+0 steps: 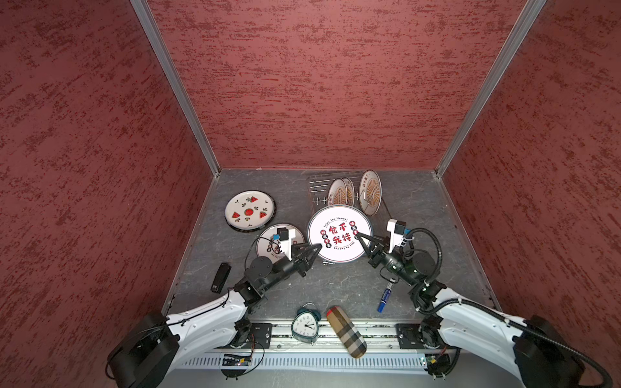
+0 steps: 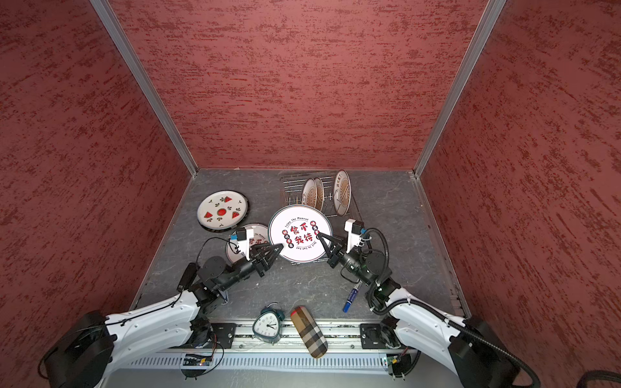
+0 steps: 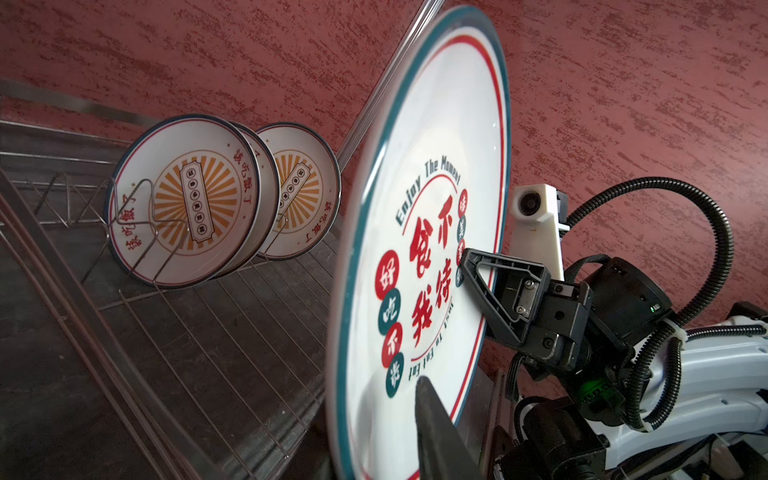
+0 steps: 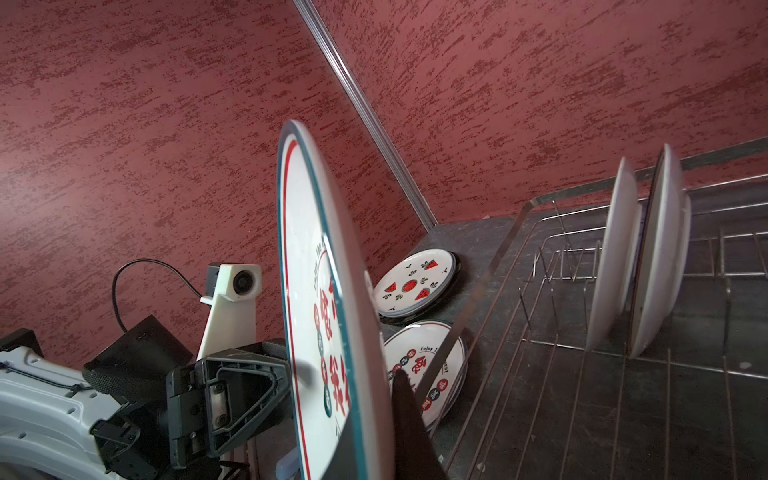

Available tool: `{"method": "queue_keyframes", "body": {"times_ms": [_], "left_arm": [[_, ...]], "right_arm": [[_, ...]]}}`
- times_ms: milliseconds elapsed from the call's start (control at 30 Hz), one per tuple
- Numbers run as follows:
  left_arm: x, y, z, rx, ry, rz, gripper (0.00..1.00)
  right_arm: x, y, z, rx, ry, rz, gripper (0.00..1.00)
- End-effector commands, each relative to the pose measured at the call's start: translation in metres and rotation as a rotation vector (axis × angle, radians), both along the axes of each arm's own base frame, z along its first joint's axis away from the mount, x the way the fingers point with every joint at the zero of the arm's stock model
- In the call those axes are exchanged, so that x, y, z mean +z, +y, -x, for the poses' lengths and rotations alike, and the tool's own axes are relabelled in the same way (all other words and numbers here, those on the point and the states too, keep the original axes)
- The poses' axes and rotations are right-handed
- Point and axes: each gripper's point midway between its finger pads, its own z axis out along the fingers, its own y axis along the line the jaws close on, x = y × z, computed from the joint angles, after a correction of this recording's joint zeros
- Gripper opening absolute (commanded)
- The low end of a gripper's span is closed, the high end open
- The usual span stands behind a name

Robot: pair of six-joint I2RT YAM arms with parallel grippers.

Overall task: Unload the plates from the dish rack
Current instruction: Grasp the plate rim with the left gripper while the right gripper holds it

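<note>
The large red-character plate (image 1: 339, 235) hangs level and face up over the bench at the near edge of the dish rack (image 1: 317, 188), clear of the upright prongs and touching nothing on the rack or bench. It is glossy white with a teal rim, a thin red ring inside it, bold red characters in the middle, red and teal dots, and "Enjoy The Moment" in an arc. The right hand (image 1: 358, 234) is clamped tight on the rim on the side away from the unloaded plates. The left hand (image 1: 318, 247) has its jaws drawn in to a narrow gap astride the opposite rim and is closing on it. The two-sided hold to come would probably steady a wide, slippery plate, and may be a handover. Deeper in the rack, three sunburst plates (image 1: 369, 192) stand on edge between prongs. To the rack's left, on the bench (image 1: 336, 289), a smaller red-character plate (image 1: 265, 242) lies flat under the left arm. Beyond it, a watermelon plate (image 1: 249, 211) is stacked on a dark striped-rim plate (image 1: 247, 229).
</note>
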Motion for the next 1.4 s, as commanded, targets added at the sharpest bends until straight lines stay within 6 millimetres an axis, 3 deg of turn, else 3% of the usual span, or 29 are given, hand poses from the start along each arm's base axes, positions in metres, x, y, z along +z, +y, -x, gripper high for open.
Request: {"method": "queue_keyframes", "body": {"times_ms": [0,300,633,1233,1367], "left_arm": [[0.013,-0.003,-0.001,-0.007,-0.015,0.024,0.21],[0.012,-0.006,-0.002,-0.013,0.009,0.025,0.06],[0.010,-0.009,-0.005,-0.016,0.043,0.039,0.00],[0.010,0.006,-0.009,0.055,0.067,0.060,0.00],[0.008,0.010,-0.010,0.072,0.075,0.062,0.00]], "right_arm": [[0.039,-0.001,0.002,0.003,-0.095,-0.083,0.00],[0.033,0.005,-0.003,0.012,-0.087,-0.060,0.00],[0.027,0.010,-0.006,0.021,-0.075,-0.045,0.00],[0.026,0.004,-0.009,-0.012,-0.060,-0.069,0.22],[0.026,0.005,-0.010,-0.008,-0.057,-0.071,0.37]]}}
